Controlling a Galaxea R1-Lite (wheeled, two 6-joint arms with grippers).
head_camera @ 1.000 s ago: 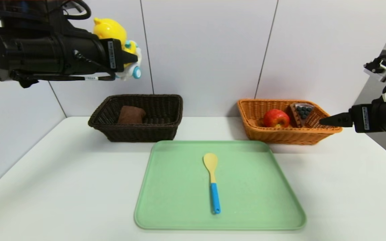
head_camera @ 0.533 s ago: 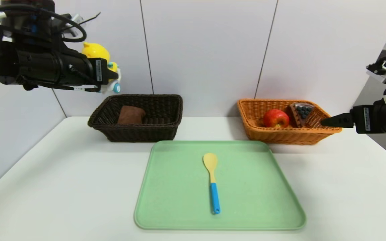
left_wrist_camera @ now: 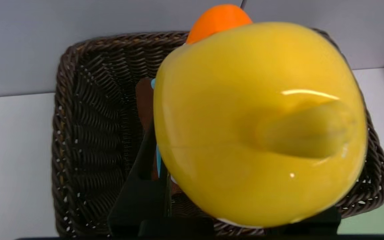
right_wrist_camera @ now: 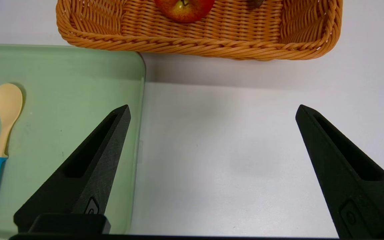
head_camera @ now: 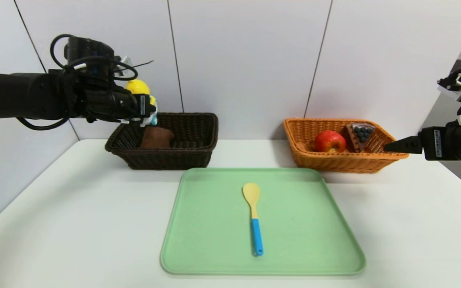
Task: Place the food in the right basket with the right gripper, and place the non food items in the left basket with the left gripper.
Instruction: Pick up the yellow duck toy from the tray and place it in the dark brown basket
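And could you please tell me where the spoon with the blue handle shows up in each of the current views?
Head view: the spoon lies on the green tray, near the picture's centre, a little below it.
Left wrist view: only a pale bit at the lower right edge, probably its tip.
Right wrist view: at the left edge, whole or nearly so.
Shared landmark: the green tray.

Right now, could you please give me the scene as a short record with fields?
left gripper: shut on yellow toy, above dark basket
right gripper: open, idle beside orange basket
dark basket: brown item
orange basket: red apple, berry-topped slice
green tray: spoon with blue handle
left to sort: toy, spoon
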